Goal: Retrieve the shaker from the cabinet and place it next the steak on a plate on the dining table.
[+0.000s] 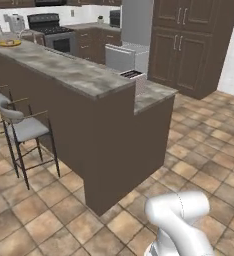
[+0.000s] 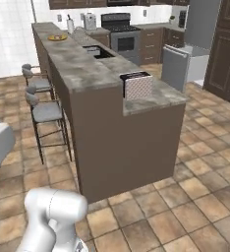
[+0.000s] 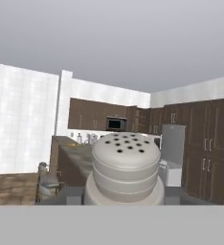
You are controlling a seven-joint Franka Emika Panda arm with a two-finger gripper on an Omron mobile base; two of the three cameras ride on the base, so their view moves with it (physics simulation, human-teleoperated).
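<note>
Tool: its fingertips are hidden behind the shaker (image 3: 126, 167) in the hand view, so I cannot tell for sure how the jaws stand; the shaker sits right at the camera, as if carried.
Shaker: one, pale grey, upright in the hand view, long axis vertical, its perforated cap on top and turned toward the room.
Arm: the white arm (image 1: 181, 220) rises low over the tiled floor (image 1: 209, 150), short of the near end of the desk (image 1: 69, 70).
Desk: one long marbled stone top with dark brown sides, running away from the robot; a lower step at its near right corner.
Plate: one yellow plate (image 1: 9, 43) at the far end of the desk, near its left edge; too small to make out what lies on it.
Stools: at least two grey stools (image 2: 45, 112) along the desk's left side.
Other things: a toaster-like box (image 2: 138, 85) at the near end; a sink (image 2: 98, 50) midway; a stove (image 1: 51, 30) and a fridge (image 2: 200, 24) beyond; tall dark cabinets (image 1: 189, 45) on the right.
</note>
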